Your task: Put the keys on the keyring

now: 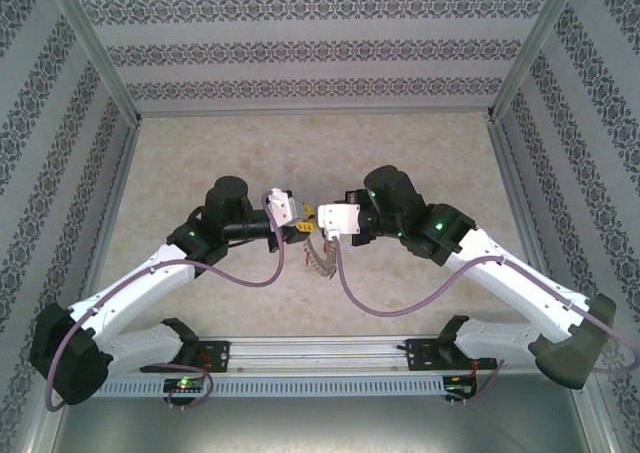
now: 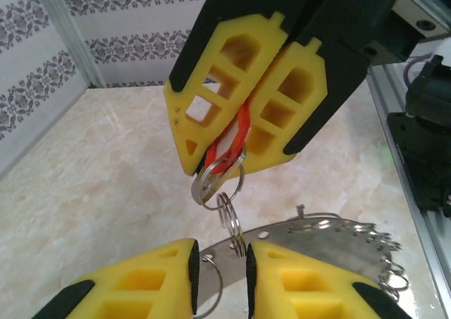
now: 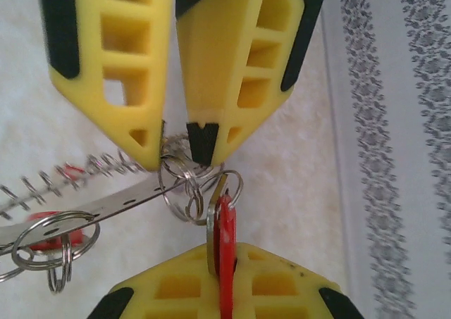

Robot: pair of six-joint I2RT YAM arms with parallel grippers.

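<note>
My right pincer (image 2: 238, 152) is clamped shut on the keys (image 3: 214, 224), with the red tag (image 2: 227, 144) squeezed flat between its pads. A chain of small split rings (image 3: 187, 185) hangs from the keys and links down to the keyring (image 2: 331, 241).

My left pincer (image 3: 180, 150) faces the right one tip to tip, with its jaws a little apart. One split ring and the edge of the keyring's metal band sit in the gap. I can't see either pad pressing on them.

The band runs off to the side, fringed with more rings and another red tag (image 3: 49, 236). In the top view the keyring (image 1: 318, 258) hangs just under both pincers, over the middle of the pale bench (image 2: 91, 178).

The yellow fingers crowd the join from both sides and hide part of it. Patterned walls (image 3: 394, 122) enclose the bench.
</note>
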